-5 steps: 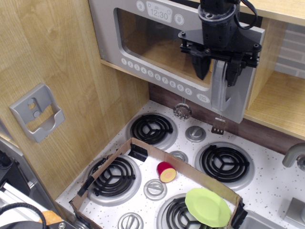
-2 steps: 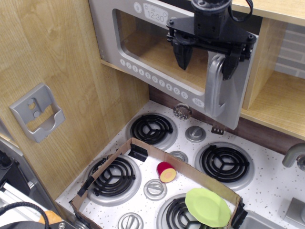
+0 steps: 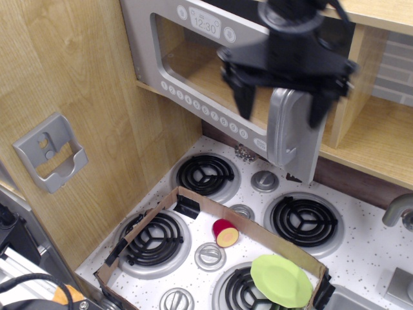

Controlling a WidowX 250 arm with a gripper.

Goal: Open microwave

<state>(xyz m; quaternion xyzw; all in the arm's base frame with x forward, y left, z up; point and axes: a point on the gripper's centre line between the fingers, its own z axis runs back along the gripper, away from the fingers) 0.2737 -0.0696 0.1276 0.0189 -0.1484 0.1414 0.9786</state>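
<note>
The grey toy microwave (image 3: 187, 64) hangs at the top of the view, with a clear window door, a row of round white buttons and a 12.30 clock display (image 3: 206, 26). Its door stands swung partly out from the right side. The thick silver vertical handle (image 3: 282, 126) runs down the door's free edge. My black gripper (image 3: 282, 106) is open, one finger left of the handle and one right of it, so the handle sits between them. I cannot tell if a finger touches the handle.
A stove top (image 3: 303, 223) with several coil burners lies below. An open cardboard box (image 3: 193, 203) on it holds a red and yellow toy piece (image 3: 225, 232) and a green plate (image 3: 281, 280). A small grey wall bracket (image 3: 48, 152) is on the wooden left wall.
The gripper has moved toward the camera with the handle between its fingers. The microwave door has swung further out with it.
</note>
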